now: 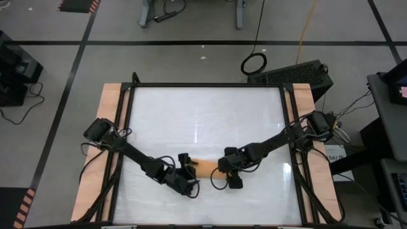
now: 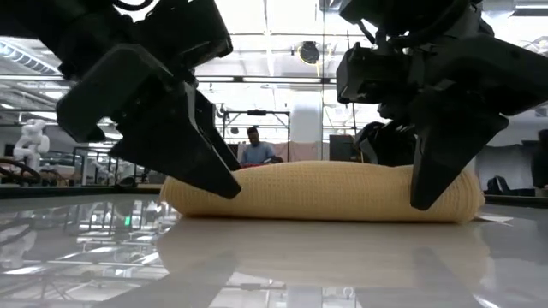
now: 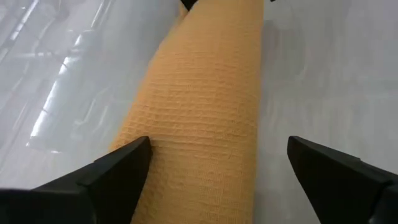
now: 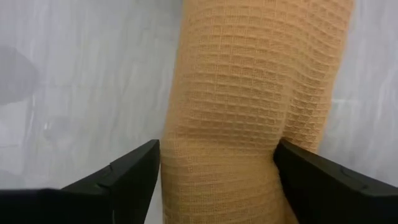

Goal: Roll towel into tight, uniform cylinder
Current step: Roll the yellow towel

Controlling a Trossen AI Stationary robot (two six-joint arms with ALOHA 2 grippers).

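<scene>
The orange-tan towel (image 1: 205,166) lies rolled up as a short, thick cylinder on the glossy white table, near the front edge and running left to right. In the low view the roll (image 2: 325,192) rests along its whole length. My left gripper (image 3: 219,146) is open and slants down astride the roll's left end. One finger is over the cloth's edge and the other stands clear of it; whether the first touches, I cannot tell. My right gripper (image 4: 217,146) points steeply down over the roll's right end, open astride the cloth. My right gripper has the roll's right end (image 4: 267,134) between its two fingers, which come from above and lie across the roll. One fingertip (image 4: 292,158) dents the cloth into a crease; the other stands right against the opposite side. The roll stays flat on the table.
A black frame (image 1: 206,84) and wooden side strips (image 1: 108,121) border the table. Bare white surface stretches toward the far edge. A dark case (image 1: 292,71) lies on the floor beyond the far right corner. A person (image 2: 254,147) stands in the room behind.
</scene>
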